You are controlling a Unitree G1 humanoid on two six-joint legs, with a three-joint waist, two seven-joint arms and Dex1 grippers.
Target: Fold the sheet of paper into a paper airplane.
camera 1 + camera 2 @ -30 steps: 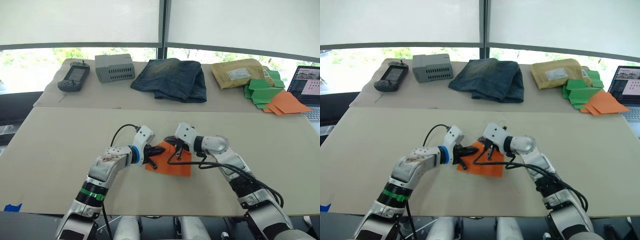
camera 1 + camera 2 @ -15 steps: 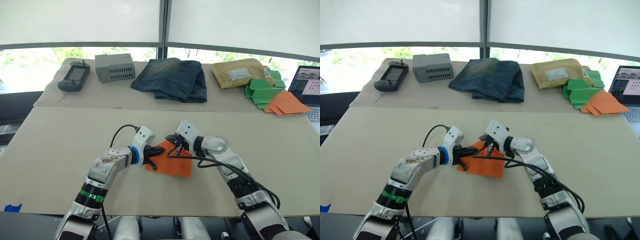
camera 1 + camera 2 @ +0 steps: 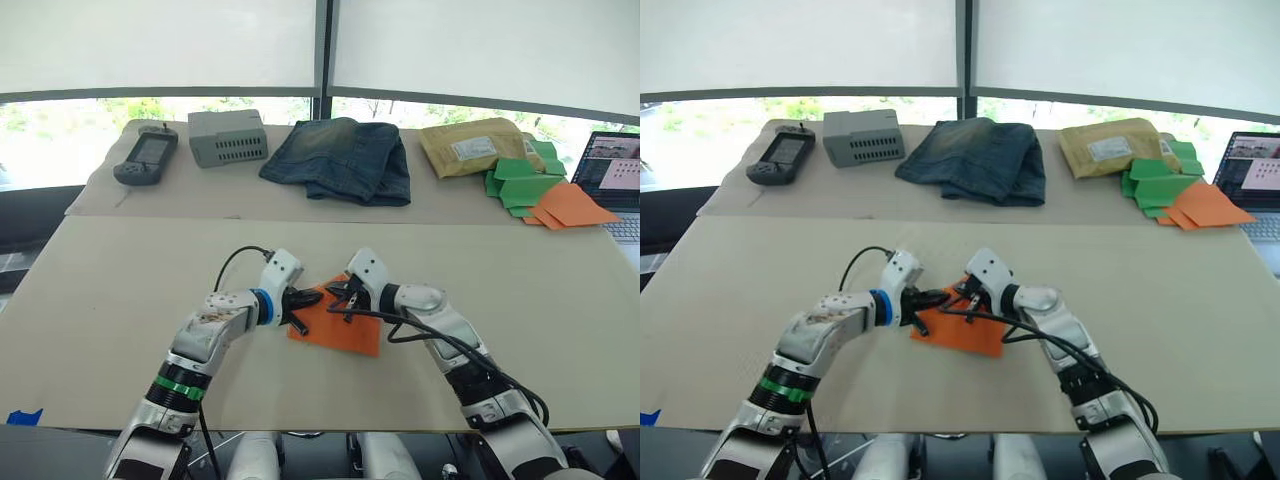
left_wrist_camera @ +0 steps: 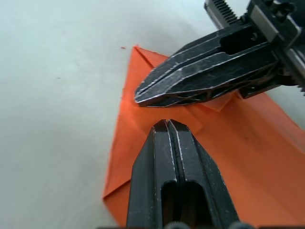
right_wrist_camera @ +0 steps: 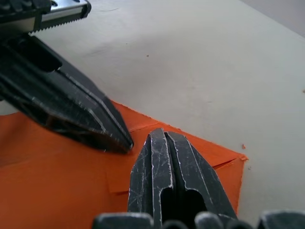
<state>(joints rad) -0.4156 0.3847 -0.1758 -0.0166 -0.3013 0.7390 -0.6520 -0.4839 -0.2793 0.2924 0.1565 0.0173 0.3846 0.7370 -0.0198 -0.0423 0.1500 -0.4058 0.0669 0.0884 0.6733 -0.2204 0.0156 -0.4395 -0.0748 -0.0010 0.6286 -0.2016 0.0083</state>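
Observation:
The sheet of paper [image 3: 340, 325] lies flat on the near table, bright orange, with a small folded flap by its far left corner. My left gripper [image 3: 316, 297] is shut, its tip resting on that corner area. My right gripper [image 3: 333, 291] is also shut and points at the left one, tip almost touching tip. In the left wrist view my shut fingertips [image 4: 167, 125] sit on the paper [image 4: 257, 157] just below the right gripper's closed fingers [image 4: 205, 71]. Nothing is held between either pair of fingers.
On the back table lie a handheld device [image 3: 139, 158], a grey box [image 3: 228, 136], folded jeans [image 3: 340, 158], a tan envelope [image 3: 473, 146], green paper pieces [image 3: 520, 180] and orange folded pieces [image 3: 572, 206]. A laptop [image 3: 612, 170] sits at the far right.
My right gripper has come down a little toward the paper, its tip still near the left gripper's tip. The left gripper and the sheet have stayed in place.

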